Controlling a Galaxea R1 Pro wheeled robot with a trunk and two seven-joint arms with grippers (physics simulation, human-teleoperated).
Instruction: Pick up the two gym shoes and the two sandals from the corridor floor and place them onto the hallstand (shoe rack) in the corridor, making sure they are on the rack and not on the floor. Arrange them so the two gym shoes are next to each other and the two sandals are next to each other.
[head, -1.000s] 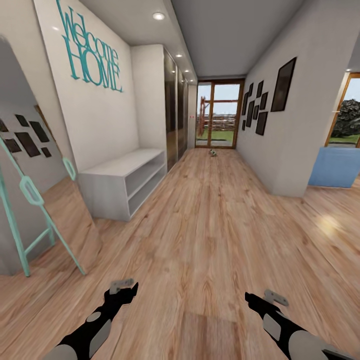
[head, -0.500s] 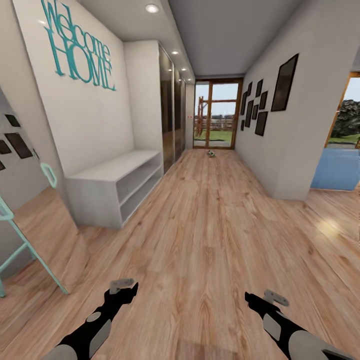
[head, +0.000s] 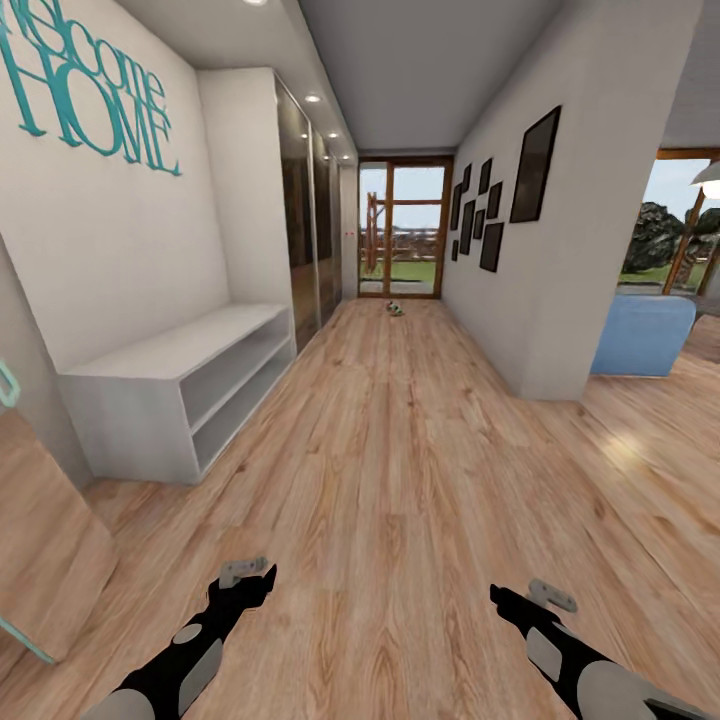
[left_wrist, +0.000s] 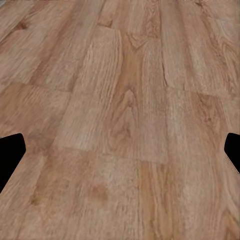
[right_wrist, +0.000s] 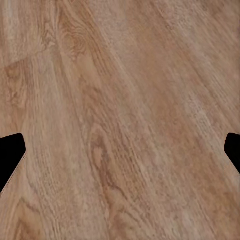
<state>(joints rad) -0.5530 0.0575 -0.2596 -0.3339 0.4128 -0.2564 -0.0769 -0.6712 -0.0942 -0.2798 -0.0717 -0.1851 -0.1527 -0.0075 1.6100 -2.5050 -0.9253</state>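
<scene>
Only overhead: white bench (head: 180, 385); wrists see corridor floor (left_wrist: 125, 100)

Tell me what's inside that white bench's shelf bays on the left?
The white bench shows two open bays stacked, both looking bare in the visible parts. Its near end panel hides the closest inner corners, so anything tucked there can't be seen.

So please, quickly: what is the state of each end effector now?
Left end effector: open, holding nothing.
Right end effector: open, holding nothing.
</scene>
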